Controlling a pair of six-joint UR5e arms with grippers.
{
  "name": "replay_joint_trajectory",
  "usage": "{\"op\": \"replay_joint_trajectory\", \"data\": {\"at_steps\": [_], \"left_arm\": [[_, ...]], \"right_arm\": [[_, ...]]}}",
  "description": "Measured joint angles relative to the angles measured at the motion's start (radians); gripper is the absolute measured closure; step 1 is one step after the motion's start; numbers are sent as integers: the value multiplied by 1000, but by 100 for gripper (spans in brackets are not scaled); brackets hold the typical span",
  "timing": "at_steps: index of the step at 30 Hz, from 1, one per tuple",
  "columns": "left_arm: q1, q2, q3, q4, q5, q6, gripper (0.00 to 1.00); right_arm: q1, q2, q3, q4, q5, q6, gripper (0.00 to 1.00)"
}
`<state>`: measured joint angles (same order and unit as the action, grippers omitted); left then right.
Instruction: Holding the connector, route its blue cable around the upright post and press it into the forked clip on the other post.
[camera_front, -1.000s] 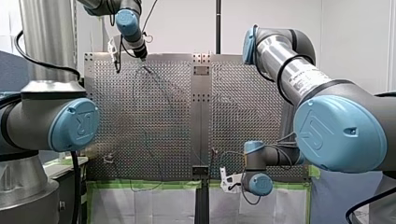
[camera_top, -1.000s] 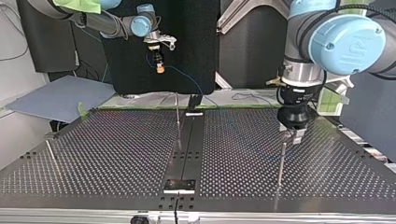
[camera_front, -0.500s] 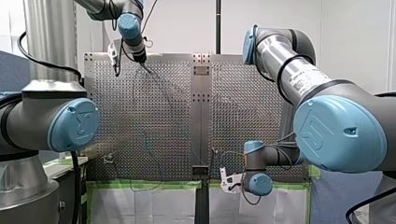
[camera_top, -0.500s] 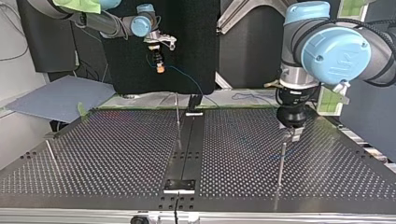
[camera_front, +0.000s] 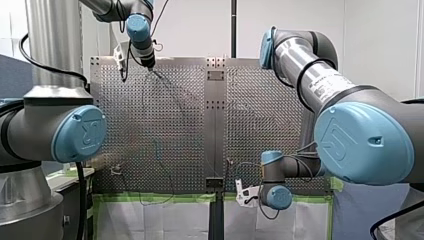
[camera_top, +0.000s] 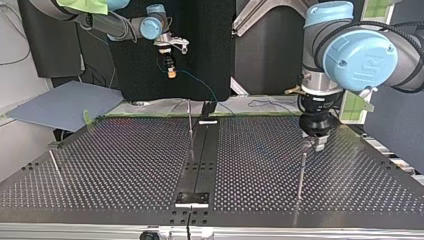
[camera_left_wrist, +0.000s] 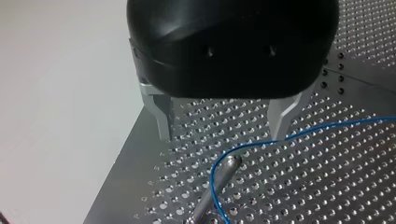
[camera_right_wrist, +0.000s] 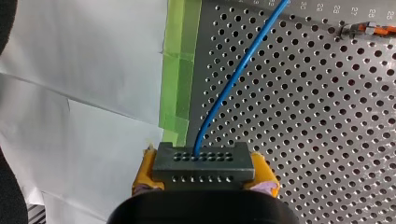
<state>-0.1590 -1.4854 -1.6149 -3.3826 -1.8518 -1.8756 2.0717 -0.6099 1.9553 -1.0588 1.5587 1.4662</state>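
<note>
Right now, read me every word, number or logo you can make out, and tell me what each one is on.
"UR": logo on my left arm's blue joint cap, top view; also on both big caps in the front view.
"30": my best reading in the row of numbers printed along the perforated table edge, right wrist view; its neighbours are too blurred to read.
White label on my right arm's tube: too small to read.

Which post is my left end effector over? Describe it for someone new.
On the perforated table, look to the top view's right, under my left arm. A thin metal post stands just below its open end effector. Unlike the centre post, the blue cable curves past its tip.
</note>
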Motion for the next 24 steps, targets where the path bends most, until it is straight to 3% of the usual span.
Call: {"op": "replay_joint_trajectory", "data": {"at_steps": [9,17,24], "left_arm": [[25,0,-28,55,-58,-33,2],[84,-9,-54,126,-7,-101,2],[119,-56,-55,187,54,-162,2]], "right_arm": [[0,0,0,4,0,-3,100],[0,0,0,9,0,-5,100],[0,0,0,11,0,-6,100]]}}
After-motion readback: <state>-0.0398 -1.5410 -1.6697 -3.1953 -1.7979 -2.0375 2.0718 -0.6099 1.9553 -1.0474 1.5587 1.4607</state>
